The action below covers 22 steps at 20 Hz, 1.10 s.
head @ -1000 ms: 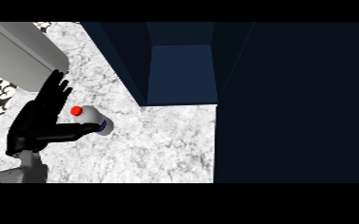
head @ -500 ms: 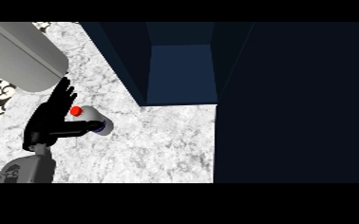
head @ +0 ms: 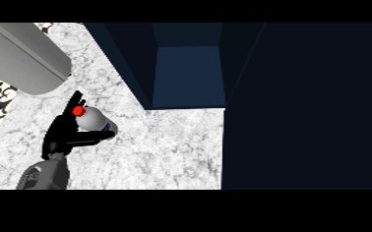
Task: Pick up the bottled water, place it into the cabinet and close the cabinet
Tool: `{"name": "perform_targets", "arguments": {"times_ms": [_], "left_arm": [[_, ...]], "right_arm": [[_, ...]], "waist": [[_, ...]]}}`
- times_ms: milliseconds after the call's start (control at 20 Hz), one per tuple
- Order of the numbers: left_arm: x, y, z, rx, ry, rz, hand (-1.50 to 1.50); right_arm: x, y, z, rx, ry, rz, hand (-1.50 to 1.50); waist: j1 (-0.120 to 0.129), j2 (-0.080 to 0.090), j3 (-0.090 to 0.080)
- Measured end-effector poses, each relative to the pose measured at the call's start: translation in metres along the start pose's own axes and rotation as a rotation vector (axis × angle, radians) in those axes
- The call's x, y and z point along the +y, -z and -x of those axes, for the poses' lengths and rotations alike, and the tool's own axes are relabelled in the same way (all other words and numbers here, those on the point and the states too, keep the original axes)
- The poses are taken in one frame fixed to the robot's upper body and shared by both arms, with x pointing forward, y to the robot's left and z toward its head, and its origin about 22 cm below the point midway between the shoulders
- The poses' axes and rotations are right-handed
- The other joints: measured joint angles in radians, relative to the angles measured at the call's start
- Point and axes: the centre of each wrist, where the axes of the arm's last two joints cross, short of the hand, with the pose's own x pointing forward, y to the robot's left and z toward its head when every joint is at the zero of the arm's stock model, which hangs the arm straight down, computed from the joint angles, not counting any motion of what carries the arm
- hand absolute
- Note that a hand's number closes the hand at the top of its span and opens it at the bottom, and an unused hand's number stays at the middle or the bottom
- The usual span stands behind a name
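Clearly mid-pickup, the left hand (head: 64, 131) curls around the water bottle (head: 93, 119) on the counter (head: 167, 147) at nine o'clock; next comes carrying it toward the open cabinet (head: 187, 76) at twelve.

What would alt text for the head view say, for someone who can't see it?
A black left hand curls round a bottle with a red cap on a marble counter. Up and to its right, a dark blue cabinet stands open.
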Motion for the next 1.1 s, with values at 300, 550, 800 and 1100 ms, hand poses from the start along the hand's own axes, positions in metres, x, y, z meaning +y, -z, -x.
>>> {"name": "perform_targets", "arguments": {"times_ms": [300,550,800,1100], "left_arm": [[0.003,-0.002,0.034,-0.007,-0.083,-0.006,-1.50],[0.007,-0.003,0.054,-0.018,-0.162,0.051,-1.50],[-0.005,0.004,0.059,-0.046,-0.220,0.084,1.50],[-0.018,0.007,0.065,-0.064,-0.369,0.100,1.50]], "right_arm": [[-0.004,-0.008,-0.002,0.000,-0.006,-0.005,-1.50],[-0.006,-0.014,-0.003,-0.005,0.000,0.002,-1.50],[-0.009,-0.017,-0.005,-0.007,-0.003,0.004,-1.50],[-0.010,-0.021,-0.005,-0.009,0.006,0.011,-1.50]], "waist": [[-0.002,0.000,0.000],[-0.001,0.000,-0.001],[0.001,0.000,0.000],[0.005,-0.001,0.000]]}}
